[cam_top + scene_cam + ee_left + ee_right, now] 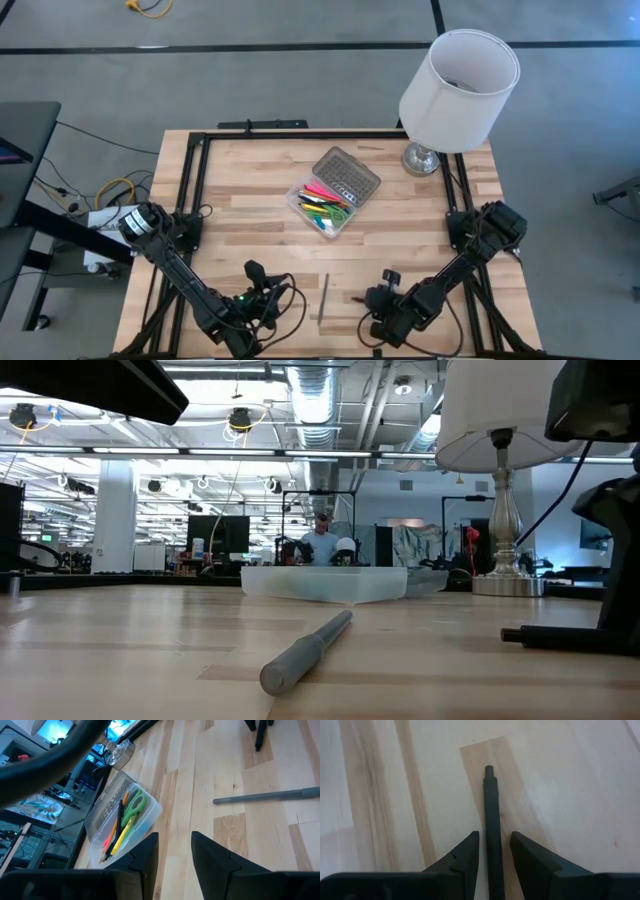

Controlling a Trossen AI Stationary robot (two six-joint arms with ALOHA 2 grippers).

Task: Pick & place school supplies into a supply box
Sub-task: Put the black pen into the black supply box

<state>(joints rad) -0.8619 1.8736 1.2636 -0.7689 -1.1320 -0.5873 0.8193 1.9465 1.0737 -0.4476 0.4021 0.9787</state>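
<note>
The clear supply box (322,200) stands mid-table with its dotted grey lid (347,172) laid open on its far side. In it lie pink, yellow and green pens and green-handled scissors (132,805). A grey pen (324,298) lies alone on the wood near the near edge. A black pen (492,820) lies flat on the table to its right. My right gripper (494,852) is open and low, one finger on each side of the black pen with a little room left. My left gripper (175,850) is open near the near-left edge (258,278), over bare wood.
A white-shaded lamp (455,85) on a silver foot (422,158) stands at the far right corner, close to the box lid. A black frame (195,150) runs along the table's sides. Bare wood lies between the box and the near edge.
</note>
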